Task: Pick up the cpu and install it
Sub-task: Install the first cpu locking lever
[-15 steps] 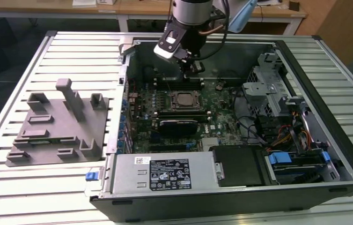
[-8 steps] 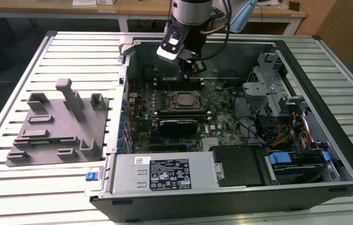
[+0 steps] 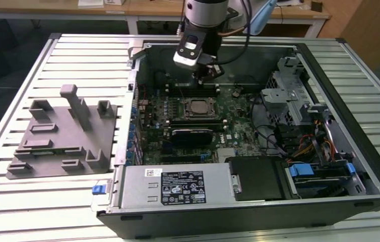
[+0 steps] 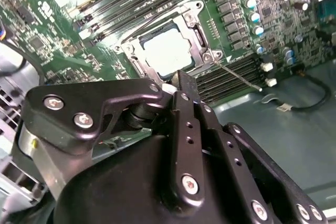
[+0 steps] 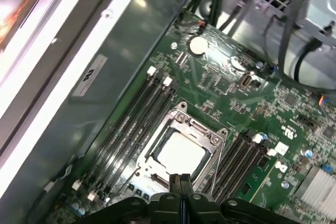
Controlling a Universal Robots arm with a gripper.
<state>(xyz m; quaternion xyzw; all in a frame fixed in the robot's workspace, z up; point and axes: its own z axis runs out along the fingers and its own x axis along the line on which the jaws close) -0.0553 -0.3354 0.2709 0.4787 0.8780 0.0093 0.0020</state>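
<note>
The cpu (image 3: 197, 107) (image 4: 168, 51) (image 5: 181, 153), a pale silver square, lies flat inside the metal-framed socket (image 5: 210, 135) on the green motherboard (image 3: 234, 126) of the open computer case. My gripper (image 3: 207, 76) (image 4: 184, 80) (image 5: 182, 179) hangs a little above the board, just beyond the socket's far edge in the exterior view. Its two dark fingers are pressed together with nothing between them. A thin wire lever (image 4: 239, 74) sticks out from one corner of the socket.
Dark memory slots (image 5: 131, 119) run along both sides of the socket. A grey fixture with upright blocks (image 3: 62, 136) lies on the slatted table at the exterior view's left. A power supply (image 3: 176, 186), drive cage (image 3: 288, 96) and cables crowd the case.
</note>
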